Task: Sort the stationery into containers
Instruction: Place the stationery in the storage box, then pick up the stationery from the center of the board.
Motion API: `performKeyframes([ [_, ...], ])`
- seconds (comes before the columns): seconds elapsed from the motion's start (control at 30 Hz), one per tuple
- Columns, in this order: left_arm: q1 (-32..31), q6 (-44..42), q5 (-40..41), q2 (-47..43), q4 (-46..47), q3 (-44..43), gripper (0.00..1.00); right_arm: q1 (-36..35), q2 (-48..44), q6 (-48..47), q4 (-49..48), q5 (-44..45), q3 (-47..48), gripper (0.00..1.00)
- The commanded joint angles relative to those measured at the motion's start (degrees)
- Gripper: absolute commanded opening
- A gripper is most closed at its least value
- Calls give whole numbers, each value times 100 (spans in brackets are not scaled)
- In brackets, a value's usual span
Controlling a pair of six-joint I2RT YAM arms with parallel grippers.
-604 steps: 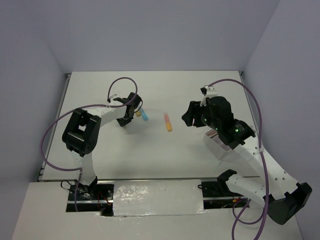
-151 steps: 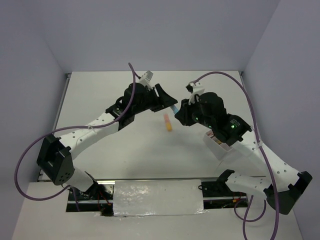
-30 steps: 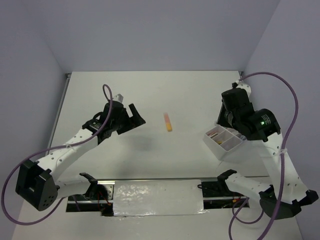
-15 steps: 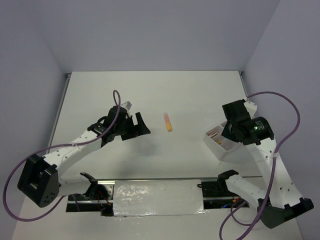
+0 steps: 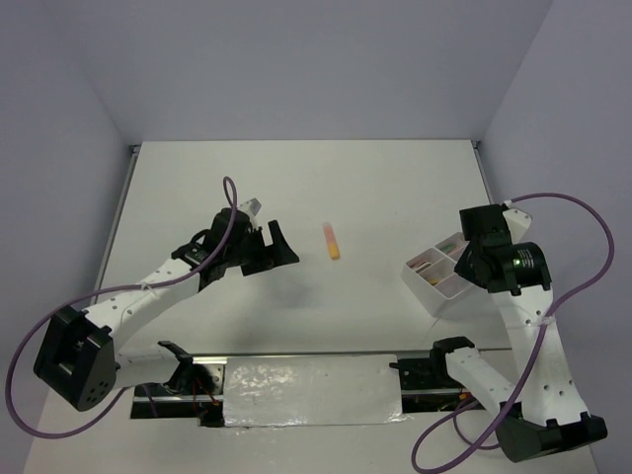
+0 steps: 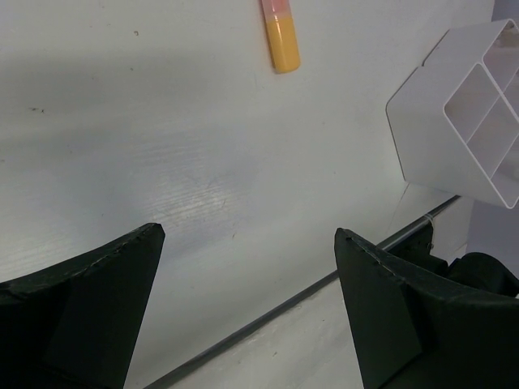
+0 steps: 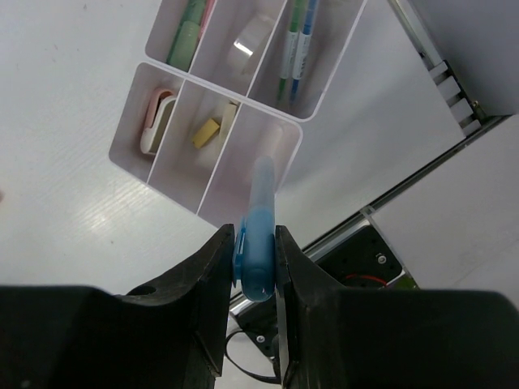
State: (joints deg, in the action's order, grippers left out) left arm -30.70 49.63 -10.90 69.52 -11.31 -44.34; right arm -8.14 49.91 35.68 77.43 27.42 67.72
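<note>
- White tray (image 7: 227, 96), all in separate slots: green marker (image 7: 182, 36), tape ring (image 7: 247, 40), pens (image 7: 296, 49), pink eraser (image 7: 154, 121), tan eraser (image 7: 207, 132).
- Right claw (image 7: 253, 251) over it, clamped on blue marker (image 7: 263, 190).
- Left claw (image 6: 247, 235) spread wide above tabletop (image 6: 162, 121), orange-pink marker (image 6: 280, 32) at its 12 o'clock.

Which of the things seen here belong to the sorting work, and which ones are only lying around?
Belong to the work:
- blue marker, held in the right gripper
- orange-pink marker
- white tray
- pens
- yellow eraser
- left gripper, open

Only around:
- silver panel at the near edge
- table
</note>
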Motion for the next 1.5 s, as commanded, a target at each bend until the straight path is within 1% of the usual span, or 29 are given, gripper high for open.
performKeyframes([
  [0.0,-24,-58,-141,-166,200,22,99,67,-43,-88,536,71,-49,1],
  [0.13,-33,-67,-123,-210,173,4,99,93,1,-88,519,18,-66,9],
  [0.17,-33,-76,-115,-202,156,-13,99,85,19,-96,528,18,-58,18],
  [0.2,-24,-85,-115,-219,156,-22,99,85,36,-105,519,0,-49,21],
  [0.27,-33,-85,-80,-210,147,-40,99,93,36,-114,519,0,-31,34],
  [0.3,-33,-85,-62,-202,147,-57,99,85,28,-114,519,26,-31,49],
  [0.33,-24,-93,-62,-202,129,-66,99,85,28,-114,519,27,-22,52],
  [0.4,-24,-102,-27,-140,103,-75,99,85,54,-140,510,9,-14,55],
  [0.43,-33,-111,-9,-88,94,-93,99,85,71,-167,484,0,4,60],
  [0.47,-33,-120,26,-53,77,-93,99,85,89,-202,475,-8,13,63],
  [0.67,-33,-146,386,193,15,-189,99,85,238,-570,212,-228,416,67],
  [0.77,-50,-94,544,422,24,-294,99,67,273,-912,-78,-710,855,69],
  [0.87,-173,-23,913,843,24,-628,99,-38,405,-1159,-342,-1063,1242,70],
  [1.0,-568,82,1501,1686,-353,-1743,98,-249,616,-1406,-658,-1274,1594,71],
  [1.03,-717,169,1807,2027,-598,-1945,98,-267,642,-1528,-737,-1326,1630,71],
  [1.1,-823,249,2064,2346,-749,-2524,97,-354,660,-1652,-939,-1520,1709,72],
  [1.17,-955,372,2520,2803,-925,-2886,95,-416,599,-1801,-1098,-1808,1718,72],
  [1.23,-1026,390,3038,3452,-1223,-3658,92,-434,529,-1898,-1344,-2046,1630,72],
  [1.27,-1035,399,3145,3724,-1712,-4018,91,-443,441,-1933,-1492,-2152,1517,72],
  [1.3,-1043,364,3259,4267,-1908,-4700,89,-451,388,-1968,-1563,-2318,1437,73],
  [1.37,-1087,346,3532,4779,-2477,-5363,88,-469,256,-2082,-1730,-2390,1192,73],
  [1.4,-1114,372,3620,5208,-2638,-5932,86,-478,195,-2170,-1766,-2443,1104,73],
  [1.47,-1149,407,3770,5510,-2832,-6462,86,-487,107,-2241,-1819,-2452,902,73],
])
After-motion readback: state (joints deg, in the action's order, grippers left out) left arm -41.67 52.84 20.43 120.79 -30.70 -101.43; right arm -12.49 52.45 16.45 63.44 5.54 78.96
